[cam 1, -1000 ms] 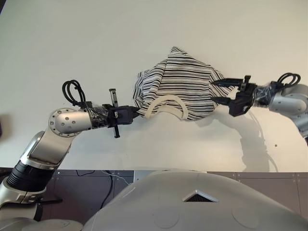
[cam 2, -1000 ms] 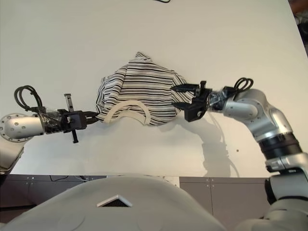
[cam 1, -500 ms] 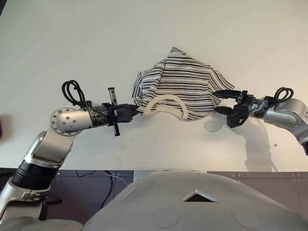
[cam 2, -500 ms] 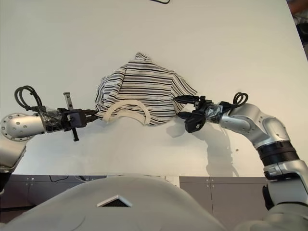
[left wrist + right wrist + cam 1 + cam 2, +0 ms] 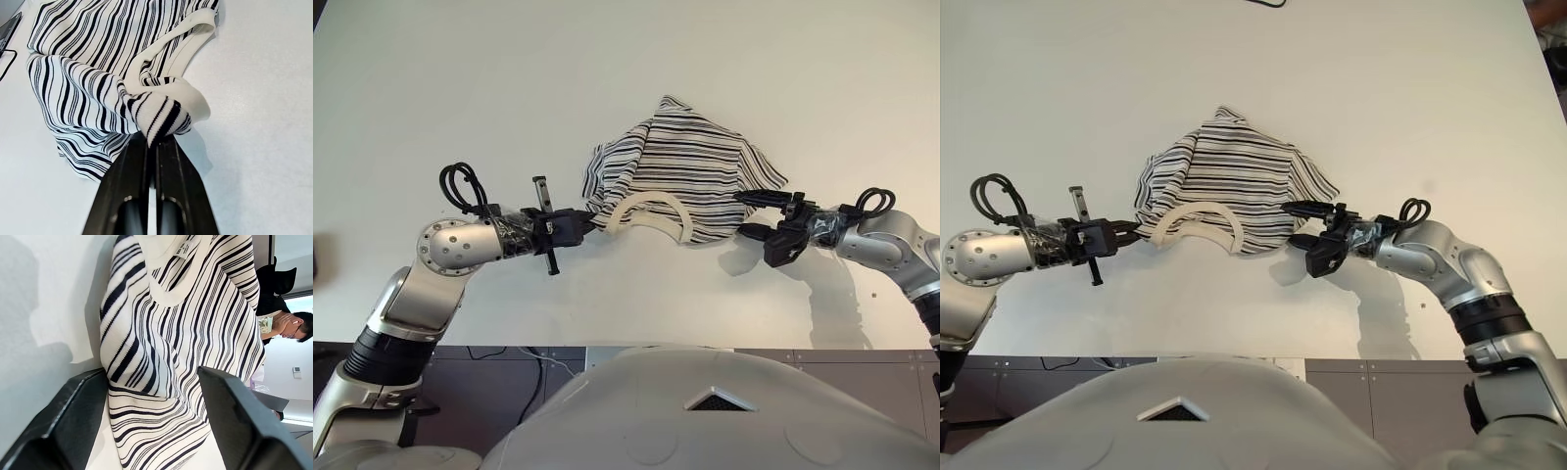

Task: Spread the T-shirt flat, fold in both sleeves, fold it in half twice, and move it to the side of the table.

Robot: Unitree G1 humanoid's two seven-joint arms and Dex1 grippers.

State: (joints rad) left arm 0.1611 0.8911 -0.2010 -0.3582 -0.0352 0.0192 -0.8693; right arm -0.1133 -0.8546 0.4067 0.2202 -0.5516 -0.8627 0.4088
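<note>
Left end effector (image 5: 588, 223), T-shirt (image 5: 685, 168), white table (image 5: 460, 78)

Plain white table (image 5: 607, 59), evenly lit; past its near edge, dark grey floor panels (image 5: 480, 367), a cable (image 5: 546, 360).

one striped t-shirt (image 5: 680, 166), two grippers (image 5: 585, 221) (image 5: 745, 215), one table (image 5: 460, 78).

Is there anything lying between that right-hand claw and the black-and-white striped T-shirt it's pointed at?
Nothing visible does. The right gripper is open right at the edge of the black-and-white striped T-shirt, with bare white table around them. The left gripper is shut on the T-shirt's other side, near the cream collar.
</note>
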